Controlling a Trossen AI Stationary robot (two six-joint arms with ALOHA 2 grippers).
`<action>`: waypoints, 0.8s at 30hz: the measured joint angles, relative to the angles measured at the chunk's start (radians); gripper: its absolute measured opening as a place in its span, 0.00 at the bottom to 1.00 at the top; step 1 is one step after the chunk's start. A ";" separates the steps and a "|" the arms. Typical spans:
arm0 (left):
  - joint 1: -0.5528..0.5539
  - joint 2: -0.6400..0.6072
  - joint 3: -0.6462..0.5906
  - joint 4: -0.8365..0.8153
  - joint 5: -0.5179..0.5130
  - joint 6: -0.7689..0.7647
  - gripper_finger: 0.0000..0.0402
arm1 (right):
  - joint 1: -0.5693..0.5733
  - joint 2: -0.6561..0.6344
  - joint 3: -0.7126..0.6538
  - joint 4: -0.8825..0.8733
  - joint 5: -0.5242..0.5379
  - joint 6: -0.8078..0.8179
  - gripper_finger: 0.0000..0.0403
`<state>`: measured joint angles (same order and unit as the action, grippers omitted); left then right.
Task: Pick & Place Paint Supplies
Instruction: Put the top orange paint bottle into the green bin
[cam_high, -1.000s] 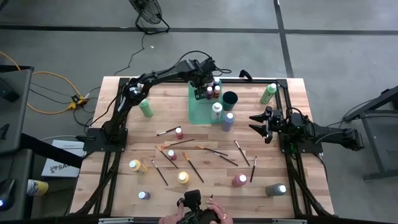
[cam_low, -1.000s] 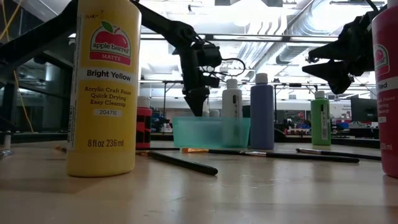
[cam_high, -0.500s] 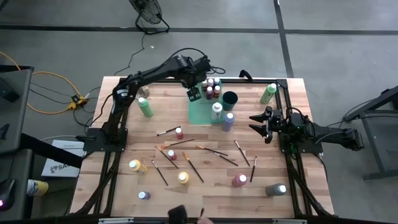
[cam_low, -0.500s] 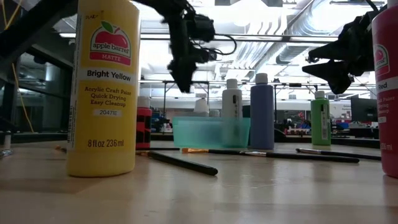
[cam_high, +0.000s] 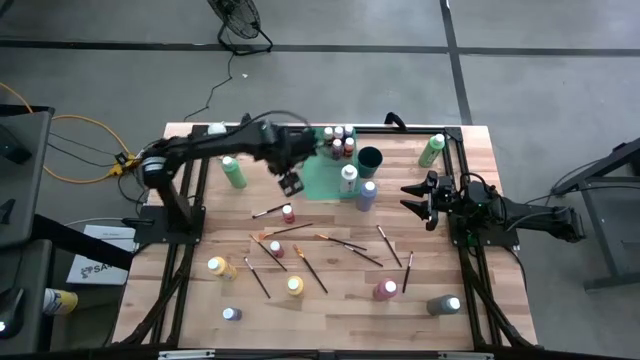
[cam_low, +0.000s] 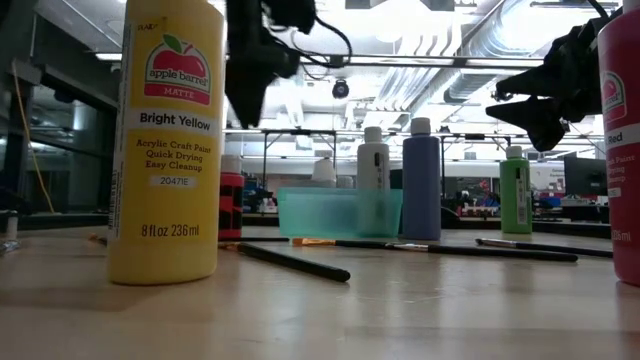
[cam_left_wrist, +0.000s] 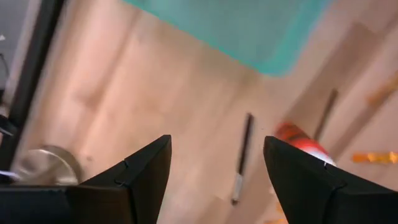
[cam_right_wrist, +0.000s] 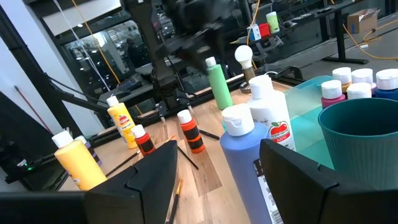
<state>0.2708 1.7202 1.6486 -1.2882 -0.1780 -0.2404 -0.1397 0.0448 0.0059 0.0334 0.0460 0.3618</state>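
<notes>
My left gripper (cam_high: 291, 182) hangs open and empty above the table, just off the left edge of the teal tray (cam_high: 322, 172). Below it lie a small red paint bottle (cam_high: 288, 212) and a dark paintbrush (cam_left_wrist: 242, 158). Several small bottles (cam_high: 340, 141) stand upright in the tray's far end. More paintbrushes (cam_high: 340, 243) lie flat across the middle of the table. My right gripper (cam_high: 414, 200) waits open at the right edge, pointing level at a blue bottle (cam_high: 367, 194) and a white bottle (cam_high: 348, 177).
A dark teal cup (cam_high: 370, 157) stands by the tray. Green bottles (cam_high: 234, 172) (cam_high: 432, 149) sit far left and far right. Yellow bottles (cam_high: 218, 266) (cam_high: 294, 286), a pink one (cam_high: 385, 290) and a grey one (cam_high: 443, 304) stand near the front edge.
My left gripper has left the spot over the bottles in the tray. It has swung toward the table's left and near edges and has risen, rolling about its own line and staying open. A person's hands at the near edge have gone from view.
</notes>
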 joint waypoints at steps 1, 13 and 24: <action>-0.018 -0.031 -0.046 0.023 0.007 -0.018 0.62 | 0.000 0.000 0.000 0.000 0.000 0.000 0.55; -0.197 -0.251 -0.348 0.201 0.097 0.044 0.62 | 0.000 0.000 0.000 0.000 0.000 0.000 0.55; -0.247 -0.449 -0.562 0.406 0.063 0.210 0.62 | 0.000 0.000 0.000 0.000 0.000 0.000 0.55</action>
<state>0.0242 1.2715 1.0870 -0.8822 -0.1145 -0.0306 -0.1397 0.0452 0.0060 0.0337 0.0464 0.3618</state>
